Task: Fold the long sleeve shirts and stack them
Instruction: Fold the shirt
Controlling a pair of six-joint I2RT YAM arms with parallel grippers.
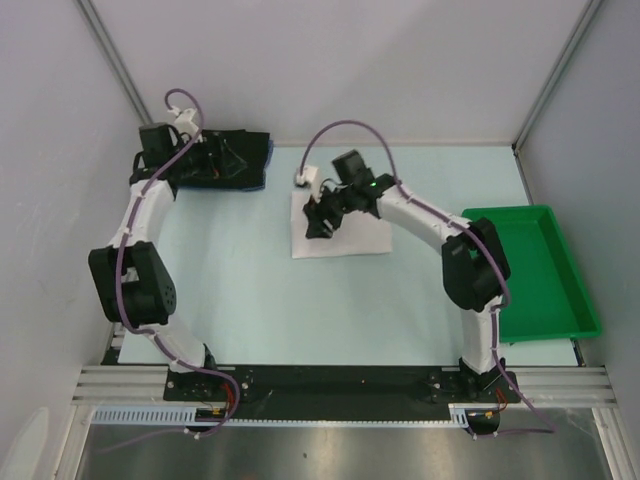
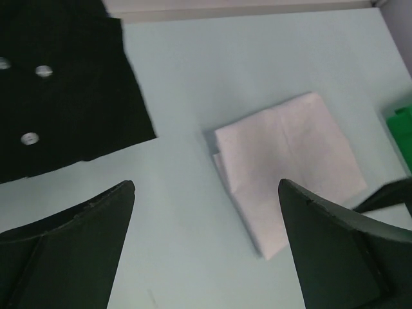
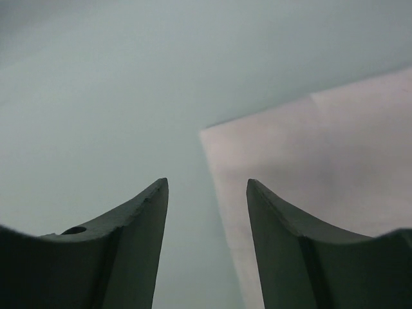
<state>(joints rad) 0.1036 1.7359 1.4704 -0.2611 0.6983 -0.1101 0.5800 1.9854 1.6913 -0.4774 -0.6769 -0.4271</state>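
Mid-table, toward the far wall: white shirt (image 1: 345, 235), folded to a tidy rectangle and lying flat on the pale table (image 1: 300, 310). Directly over its left part, right gripper (image 1: 322, 222), angled down and low above the cloth. From the right wrist view: fingers apart with a clear gap, one over bare table, the other over the white shirt, the shirt's left edge and a corner running between them. Nothing visibly pinched. Cannot tell from these views whether the fingertips touch the cloth or the table.

Well to the left of the white shirt and somewhat farther back: black shirt (image 1: 225, 165) with small white marks, folded, lying flat near the table's far edge. Beneath it, on the side facing the white shirt, a narrow strip of blue shirt (image 1: 268, 168) peeking out. Bare table between this pile and the white shirt, so no touching.

Also left of the white shirt, by the near corner of the black shirt: left gripper (image 2: 206, 193), fingers spread wide, nothing between them, clear of the cloth and facing toward the white shirt. From its wrist view: black shirt at upper left with three white marks in sight, white shirt straight ahead, its layered fold edges visible along the nearer side.

Well to the right of the white shirt: green tray (image 1: 530, 215), set by the right wall, apart from all three shirts and from both grippers.
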